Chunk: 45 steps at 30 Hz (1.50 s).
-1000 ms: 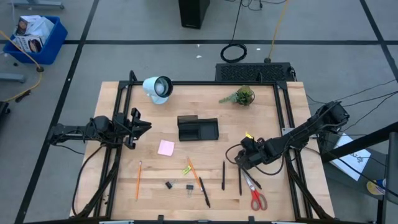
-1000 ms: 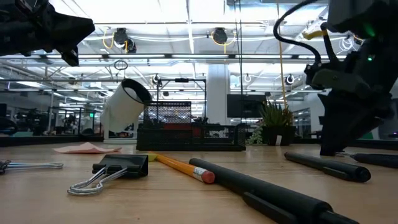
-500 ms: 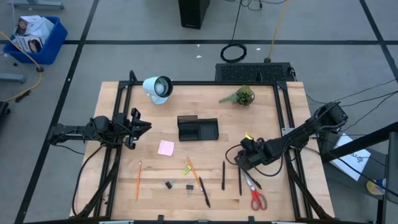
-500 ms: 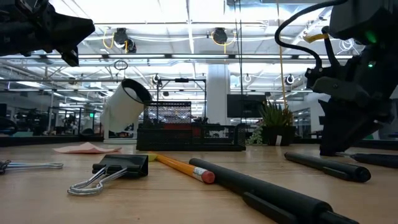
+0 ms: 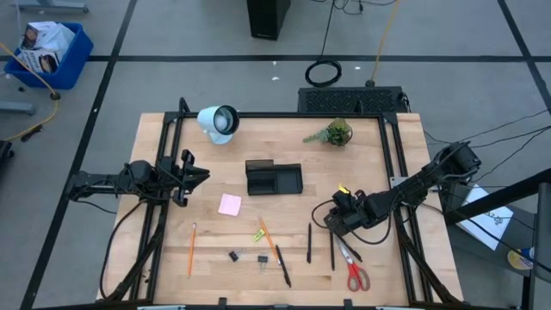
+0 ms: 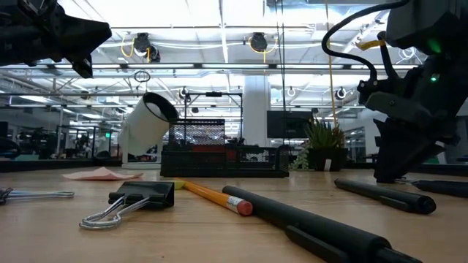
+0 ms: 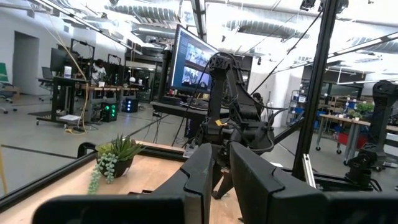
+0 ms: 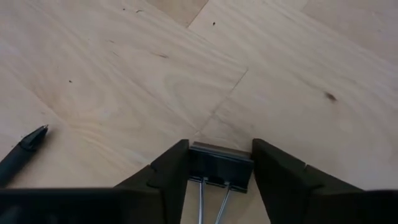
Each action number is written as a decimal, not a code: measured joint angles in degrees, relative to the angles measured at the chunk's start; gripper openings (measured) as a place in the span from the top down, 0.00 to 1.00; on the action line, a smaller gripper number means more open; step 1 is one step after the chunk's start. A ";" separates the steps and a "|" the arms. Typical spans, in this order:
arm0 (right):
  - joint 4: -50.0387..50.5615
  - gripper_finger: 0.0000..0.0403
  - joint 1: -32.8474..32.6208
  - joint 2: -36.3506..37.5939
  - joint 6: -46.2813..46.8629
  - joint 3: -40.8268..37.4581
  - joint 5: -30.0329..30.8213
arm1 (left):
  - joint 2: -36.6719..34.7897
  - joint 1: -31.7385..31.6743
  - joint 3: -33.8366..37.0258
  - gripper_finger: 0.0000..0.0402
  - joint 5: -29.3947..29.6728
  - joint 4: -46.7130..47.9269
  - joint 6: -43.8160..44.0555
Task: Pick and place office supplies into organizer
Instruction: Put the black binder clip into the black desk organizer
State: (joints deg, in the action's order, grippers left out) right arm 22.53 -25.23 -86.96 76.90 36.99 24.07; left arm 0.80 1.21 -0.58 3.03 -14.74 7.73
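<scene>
A small black metal binder clip [image 8: 221, 167] is being clamped between the right gripper [image 8: 219, 163] fingers; a lift towards the black compartmented organizer tray [image 5: 274, 178] is needed next; the left gripper [image 5: 195, 175] fingers are held nearly together.

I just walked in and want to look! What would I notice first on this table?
Probably the right gripper down low at the table's right side, its fingers around a black binder clip. Next, the red-handled scissors near the front right edge, and the white round lamp at the back left.

Table [image 8: 124, 74]: pale smooth wood, visible grain. Binder clip [image 8: 221, 167]: matt black body, shiny wire handles.
</scene>
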 joint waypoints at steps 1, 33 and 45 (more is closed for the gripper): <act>-0.05 0.62 0.00 0.00 0.00 0.00 0.02 | 0.00 0.00 0.00 0.84 0.00 0.00 0.00; -42.26 0.64 1.92 -0.04 -33.96 -0.13 10.55 | 0.00 0.00 0.00 0.84 -0.22 -0.08 1.46; -61.68 0.64 6.81 -5.41 -48.24 -0.04 10.53 | 0.00 0.00 0.00 0.84 0.00 -0.06 1.46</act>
State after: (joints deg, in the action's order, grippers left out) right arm -39.14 -18.43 -92.37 28.66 36.95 34.60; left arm 0.80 1.21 -0.58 3.02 -14.81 9.19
